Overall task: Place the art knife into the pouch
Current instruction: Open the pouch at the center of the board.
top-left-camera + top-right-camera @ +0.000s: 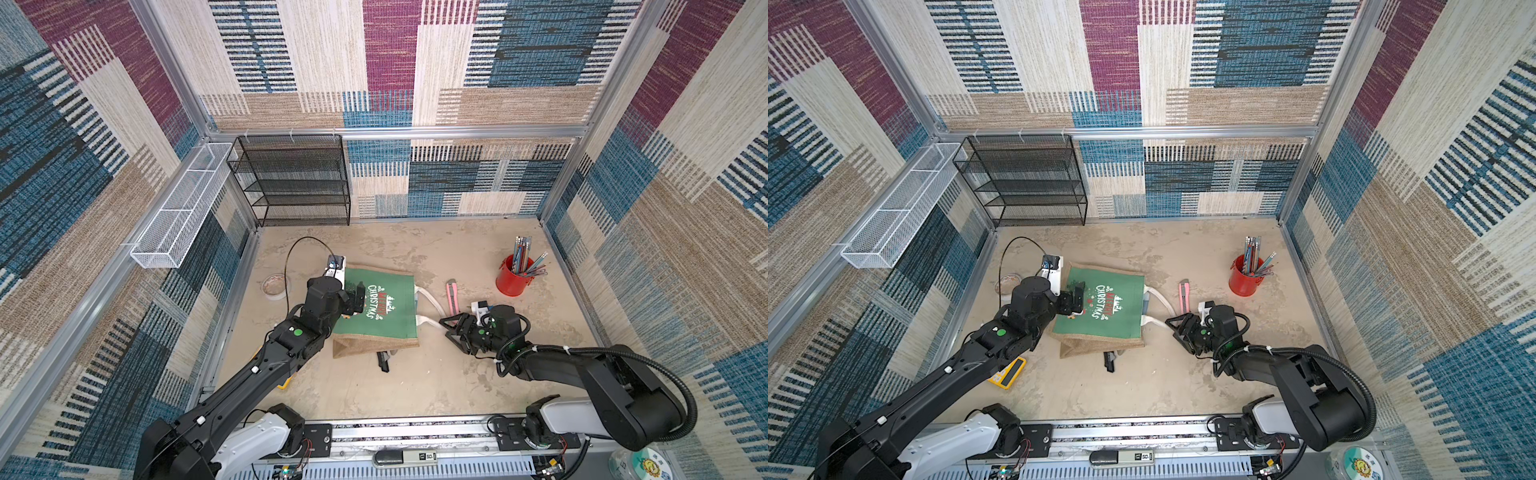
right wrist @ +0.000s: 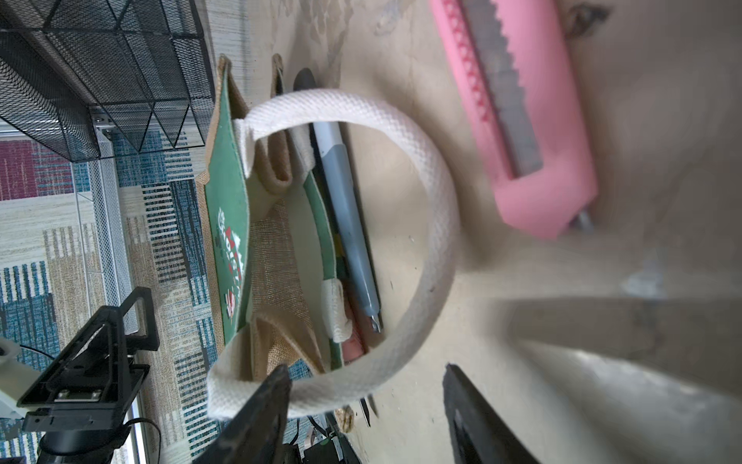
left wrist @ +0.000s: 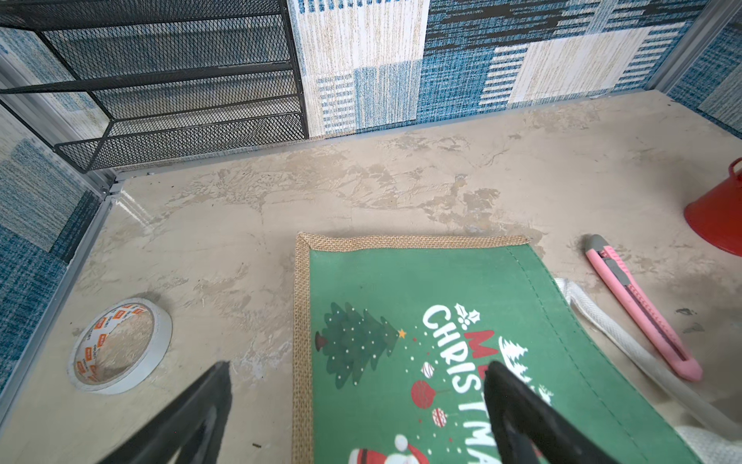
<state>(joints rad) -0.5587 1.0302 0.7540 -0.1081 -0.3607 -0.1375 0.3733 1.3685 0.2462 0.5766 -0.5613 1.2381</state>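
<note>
Between the two grippers, flat on the counter: the pouch, green printed face up, mouth and white handles turned toward the right gripper. Over the pouch's opposite end, the left gripper, spread wide and holding nothing. Seen from its own wrist, the same left gripper straddling the burlap edge, with one finger above the green panel and its mate above bare counter (well clear of the cloth). Low at the mouth side, the right gripper with jaws partly apart and nothing pinched between them, one fingertip right at the near bend of a handle loop. Contact there hard to judge. Just beyond the right gripper, toward the red cup of pencils: the art knife, pink, lying on bare counter beside the handles, outside the pouch and apart from both grippers. Shown large and blurred in the right wrist view too, as the art knife past the loop. At the pouch's mouth, a grey pen (inside or beneath, cannot tell). Off the left gripper's outer side, near it, a tape roll. Farther beyond, against the back wall, a black mesh shelf.
</note>
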